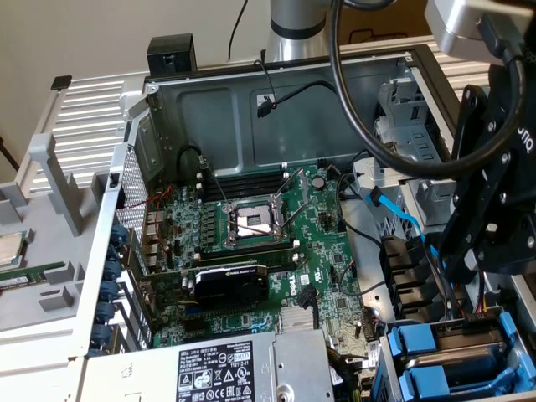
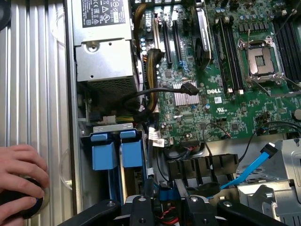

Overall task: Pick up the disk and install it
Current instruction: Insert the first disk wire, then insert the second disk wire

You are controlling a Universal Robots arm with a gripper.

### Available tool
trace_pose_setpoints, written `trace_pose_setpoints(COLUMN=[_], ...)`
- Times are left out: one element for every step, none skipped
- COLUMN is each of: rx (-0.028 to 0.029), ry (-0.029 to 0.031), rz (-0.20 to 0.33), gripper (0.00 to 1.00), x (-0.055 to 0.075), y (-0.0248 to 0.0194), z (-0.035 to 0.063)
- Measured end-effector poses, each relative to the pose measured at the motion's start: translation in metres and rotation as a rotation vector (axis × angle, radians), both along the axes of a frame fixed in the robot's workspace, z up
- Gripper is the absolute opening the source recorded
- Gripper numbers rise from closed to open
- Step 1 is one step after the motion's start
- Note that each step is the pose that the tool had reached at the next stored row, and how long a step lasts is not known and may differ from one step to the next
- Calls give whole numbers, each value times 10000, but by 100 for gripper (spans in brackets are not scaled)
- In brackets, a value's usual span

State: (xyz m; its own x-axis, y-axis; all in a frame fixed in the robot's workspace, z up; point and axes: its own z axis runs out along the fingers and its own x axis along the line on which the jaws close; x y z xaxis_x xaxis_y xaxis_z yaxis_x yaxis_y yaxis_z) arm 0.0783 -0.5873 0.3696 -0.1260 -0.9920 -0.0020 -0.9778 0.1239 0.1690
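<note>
An open computer case (image 1: 276, 100) holds a green motherboard (image 1: 268, 243), and at its corner drive bay the disk (image 2: 131, 150) sits upright beside another blue carrier (image 2: 103, 153), under the end effector (image 2: 162, 207); its spread cannot be told.

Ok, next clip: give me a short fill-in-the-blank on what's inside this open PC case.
1. The drive carriers in the bay are coloured ____.
2. The green motherboard carries the brand name ____ in white letters.
3. The processor socket on the motherboard is ____, with no chip seated.
4. Outside the case, a person's ____ rests on a round black object.

Missing words: blue; Dell; empty; hand
</note>
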Motion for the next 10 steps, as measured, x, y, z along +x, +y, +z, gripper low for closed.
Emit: trace_pose_setpoints(rx=[1, 0, 0, 0, 0, 0, 0, 0, 0, 0], ry=[0, 0, 0, 0, 0, 0, 0, 0, 0, 0], rz=[-2, -4, -6, -8, -9, -11, -12, -14, -16, -17], gripper=[31, 31, 29, 29, 22, 22, 22, 22, 22, 22], x=[0, 0, 0, 0, 0, 0, 0, 0, 0, 0], y=[0, 0, 0, 0, 0, 0, 0, 0, 0, 0], z=[-1, -2, -2, -3, -4, -4, -5, -6, -7, -7])
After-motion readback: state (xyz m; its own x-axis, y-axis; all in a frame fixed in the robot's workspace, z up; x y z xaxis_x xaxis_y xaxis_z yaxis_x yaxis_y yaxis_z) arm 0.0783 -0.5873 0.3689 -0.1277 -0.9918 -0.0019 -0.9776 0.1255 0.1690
